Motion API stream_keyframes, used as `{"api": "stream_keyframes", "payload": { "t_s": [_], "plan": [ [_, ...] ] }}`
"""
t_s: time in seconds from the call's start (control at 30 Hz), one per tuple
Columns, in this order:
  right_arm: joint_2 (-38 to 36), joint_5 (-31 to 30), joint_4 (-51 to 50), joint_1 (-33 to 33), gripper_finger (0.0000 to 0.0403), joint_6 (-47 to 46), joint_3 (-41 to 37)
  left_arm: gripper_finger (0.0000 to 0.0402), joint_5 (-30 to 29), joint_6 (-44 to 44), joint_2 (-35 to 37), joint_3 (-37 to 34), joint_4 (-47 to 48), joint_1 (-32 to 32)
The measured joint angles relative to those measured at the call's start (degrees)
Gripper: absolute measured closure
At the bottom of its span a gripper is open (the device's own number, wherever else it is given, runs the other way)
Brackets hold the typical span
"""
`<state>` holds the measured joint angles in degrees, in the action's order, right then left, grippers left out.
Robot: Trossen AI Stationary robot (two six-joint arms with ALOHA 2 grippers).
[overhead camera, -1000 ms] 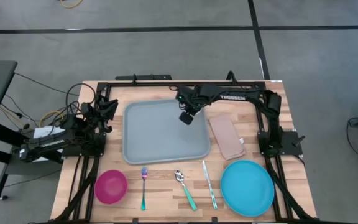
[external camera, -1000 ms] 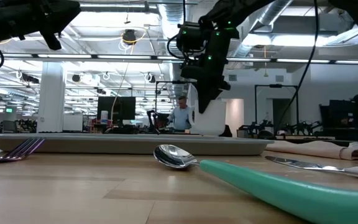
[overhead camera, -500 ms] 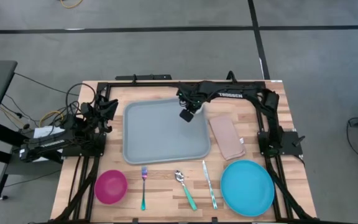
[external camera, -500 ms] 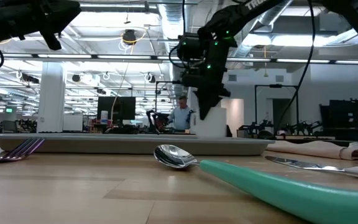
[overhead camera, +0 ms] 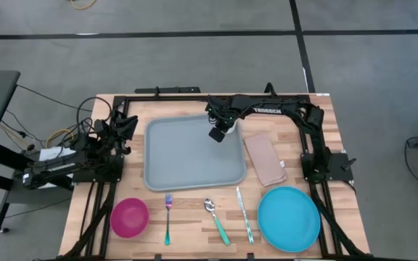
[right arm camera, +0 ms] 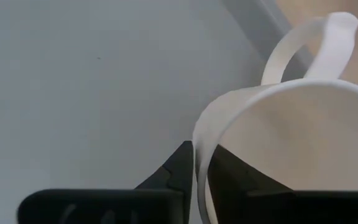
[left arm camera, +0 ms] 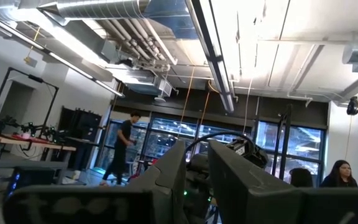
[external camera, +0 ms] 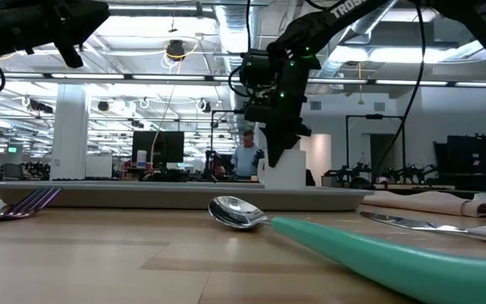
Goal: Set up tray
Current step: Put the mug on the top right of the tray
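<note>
The table (overhead camera: 318, 109) is laid out like a place setting waiting to be assembled: the tray (overhead camera: 187, 159) lies flat in the middle toward the far edge, so everything else can be moved onto it. To its right sits a folded napkin (overhead camera: 265, 161), and in front of that a blue plate (overhead camera: 289, 218). Along the near edge, in front of the tray, are a pink bowl (overhead camera: 129, 217), a fork (overhead camera: 167, 216), a spoon (overhead camera: 216, 220) and a knife (overhead camera: 244, 213), none of them on the tray yet. The right arm reaches across from its base on the right, its forearm running along the far edge, wrist bent down over the tray's far right corner. The right gripper (right arm camera: 199, 163) has opened around the rim of a white mug (right arm camera: 297, 143), one finger inside and one outside, letting it go, and the mug appears upright, resting on the tray. The left arm is folded at the table's left side, and its left gripper (left arm camera: 194, 177) points up into the room with the fingers parted.
</note>
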<state>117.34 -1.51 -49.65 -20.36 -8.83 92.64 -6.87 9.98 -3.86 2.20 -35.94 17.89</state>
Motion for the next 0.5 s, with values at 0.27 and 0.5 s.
{"api": "stream_keyframes", "payload": {
  "t_s": [0.27, 0.5],
  "plan": [
    [-0.28, 0.01, -1.35, -0.04, 0.0326, 0.37, 1.27, 0.0345, 0.0, -0.04, 0.0, 0.0, 0.0, 0.0],
    [-0.28, 0.01, -7.04, -0.04, 0.0308, 0.38, 7.81, 0.0345, 0.0, -0.07, 0.0, 0.0, 0.0, -0.01]
  ]
}}
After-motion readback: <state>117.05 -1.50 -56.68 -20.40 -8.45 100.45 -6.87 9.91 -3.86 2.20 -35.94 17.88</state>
